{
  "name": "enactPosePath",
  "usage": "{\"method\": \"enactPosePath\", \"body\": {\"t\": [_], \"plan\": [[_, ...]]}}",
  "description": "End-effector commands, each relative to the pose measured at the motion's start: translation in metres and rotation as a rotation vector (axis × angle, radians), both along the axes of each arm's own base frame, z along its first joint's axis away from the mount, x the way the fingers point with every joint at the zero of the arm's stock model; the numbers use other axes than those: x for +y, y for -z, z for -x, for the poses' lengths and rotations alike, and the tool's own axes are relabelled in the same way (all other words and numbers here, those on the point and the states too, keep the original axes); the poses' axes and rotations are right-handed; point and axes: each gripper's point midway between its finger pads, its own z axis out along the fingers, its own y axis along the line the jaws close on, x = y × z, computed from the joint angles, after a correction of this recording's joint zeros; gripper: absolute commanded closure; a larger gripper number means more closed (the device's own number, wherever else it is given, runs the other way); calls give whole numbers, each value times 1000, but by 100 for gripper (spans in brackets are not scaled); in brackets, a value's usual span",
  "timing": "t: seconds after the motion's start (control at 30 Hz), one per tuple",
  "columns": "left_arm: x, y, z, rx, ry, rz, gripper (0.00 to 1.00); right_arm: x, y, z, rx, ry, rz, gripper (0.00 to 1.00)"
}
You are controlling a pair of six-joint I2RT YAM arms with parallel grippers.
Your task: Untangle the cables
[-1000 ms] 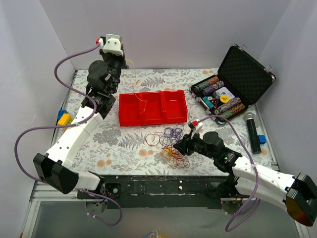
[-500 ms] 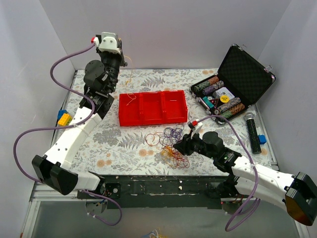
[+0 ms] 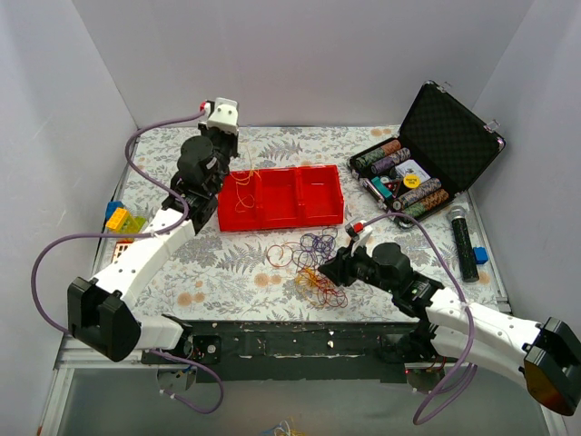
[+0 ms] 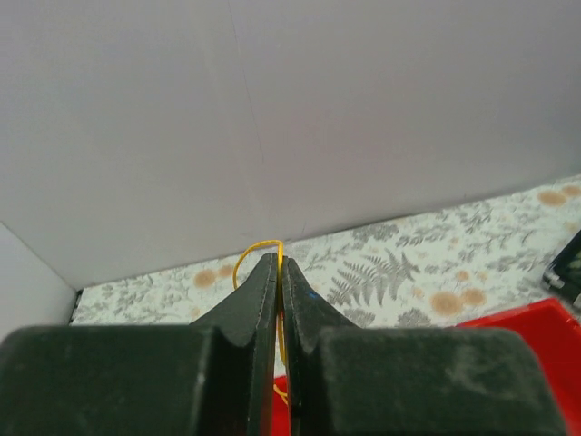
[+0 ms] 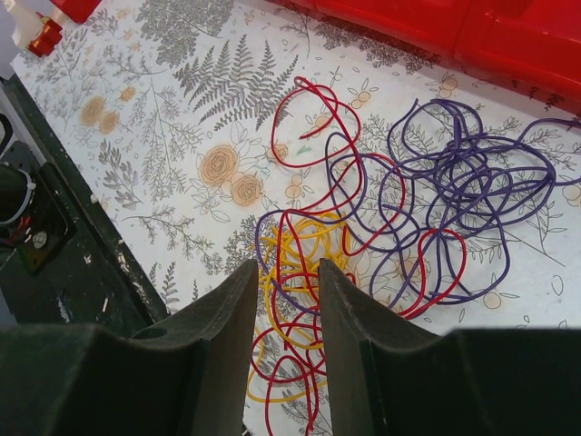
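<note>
While the right gripper (image 5: 286, 272) hung low over the table, its fingers were parted by a narrow gap and closed on nothing. The cables (image 5: 399, 209), a loose tangle of red, purple and yellow loops, lay directly beneath and ahead of it. Yellow coils showed in the gap between its fingers, and the purple loops spread ahead and to one side. Beyond the tangle stood the front wall of a red tray (image 3: 272, 222), which bounded the pile on its far side. An open black case (image 3: 449, 136) of poker chips and a black cylinder (image 3: 463, 241) lay well off to the gripper's right.

The left gripper (image 4: 279, 263) was clamped on a yellow strand (image 4: 247, 254). This arched above the fingertips and trailed down between the fingers, over the tray's left end. Yellow and blue blocks (image 3: 116, 218) lay well apart from this gripper, on its left.

Compared with half a second earlier, the left arm had swung down from the back wall to a place over the tray, carrying the strand with it. The right gripper and the tangle were almost unchanged.
</note>
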Motion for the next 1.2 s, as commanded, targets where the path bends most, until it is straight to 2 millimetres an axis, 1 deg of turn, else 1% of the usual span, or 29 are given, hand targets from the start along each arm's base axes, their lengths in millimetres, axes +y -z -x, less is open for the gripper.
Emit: {"method": "enactPosePath", "body": {"t": [0.0,0.03,0.1,0.17,0.27,0.33,0.4,0.47,0.53,0.73,0.83,0.93,1.07,1.17], "plan": [[20,23,1,27,-96,-78,100,1,-10,0,-23,5,-43,59],[24,35,-3,71,-129,-91,100,1,-9,0,-21,5,-43,59],[29,49,-8,112,-173,-121,100,0,-8,1,-18,7,-41,59],[31,56,-6,119,-180,-132,100,0,-6,1,-14,7,-41,59],[26,64,0,126,-130,-146,100,0,-5,1,-7,8,-38,60],[25,77,0,157,-120,-164,100,1,-3,2,-3,5,-37,59],[23,94,-2,210,-118,-190,100,2,-6,1,-7,5,-41,60],[23,117,-6,279,-132,-209,100,2,-5,1,-4,4,-38,60],[22,134,-9,322,-136,-221,100,3,-5,0,-2,4,-35,60],[5,156,-17,366,-73,-196,100,3,-6,-2,-2,12,-30,60],[1,171,-24,381,-65,-207,100,3,-5,-2,3,15,-27,60],[5,189,-36,403,-85,-246,100,3,-4,-2,6,18,-24,60],[17,220,-49,459,-122,-327,100,2,-4,-4,1,25,-17,60],[27,237,-56,487,-144,-371,100,0,-2,-5,4,30,-9,60]]}}
